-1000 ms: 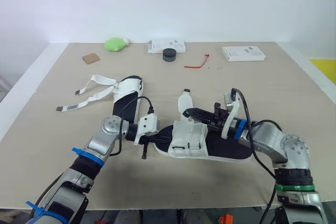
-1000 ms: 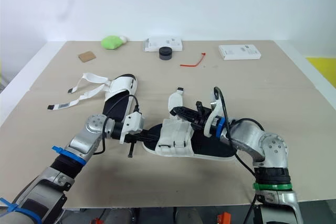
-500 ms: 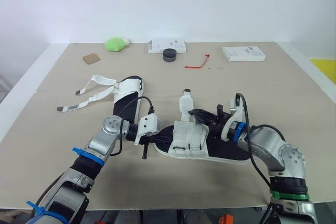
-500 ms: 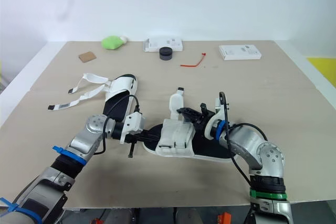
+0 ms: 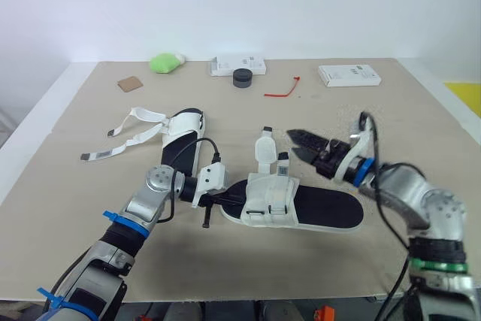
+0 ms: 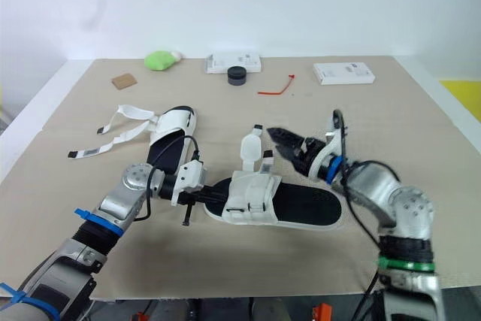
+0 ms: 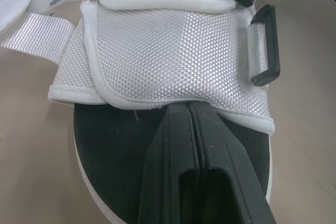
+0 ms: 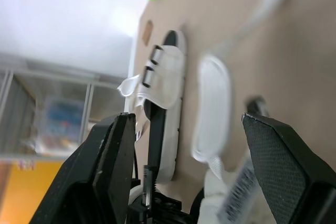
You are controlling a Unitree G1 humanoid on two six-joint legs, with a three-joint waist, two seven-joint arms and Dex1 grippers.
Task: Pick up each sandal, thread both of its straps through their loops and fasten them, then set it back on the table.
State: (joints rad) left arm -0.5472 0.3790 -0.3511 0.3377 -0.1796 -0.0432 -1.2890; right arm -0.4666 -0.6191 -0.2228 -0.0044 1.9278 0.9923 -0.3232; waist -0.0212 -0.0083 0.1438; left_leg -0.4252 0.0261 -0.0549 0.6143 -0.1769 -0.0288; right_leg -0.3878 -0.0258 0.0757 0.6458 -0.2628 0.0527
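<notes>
The near sandal [image 5: 323, 210] has a black footbed and a white upper [image 5: 268, 199], and lies flat on the table. Two of its white straps [image 5: 264, 151] stand up loose at the far side of the upper. My left gripper [image 5: 234, 199] is shut, its fingers resting on the footbed at the toe end, tips against the upper's edge [image 7: 157, 95]. My right gripper [image 5: 299, 142] hovers just right of the straps, open, with nothing between its fingers [image 8: 113, 166]. A second sandal [image 5: 184, 140] lies farther left with its straps [image 5: 135, 129] spread loose on the table.
Along the far edge sit a green lump [image 5: 167, 62], a white box [image 5: 237, 65] with a black round piece [image 5: 243, 79] in front, a red tie [image 5: 282, 92], another white box [image 5: 348, 76] and a brown card [image 5: 130, 83].
My right gripper opened, let go of the strap and drew back to the right, off the sandal. The strap now stands free. The left gripper has stayed put.
</notes>
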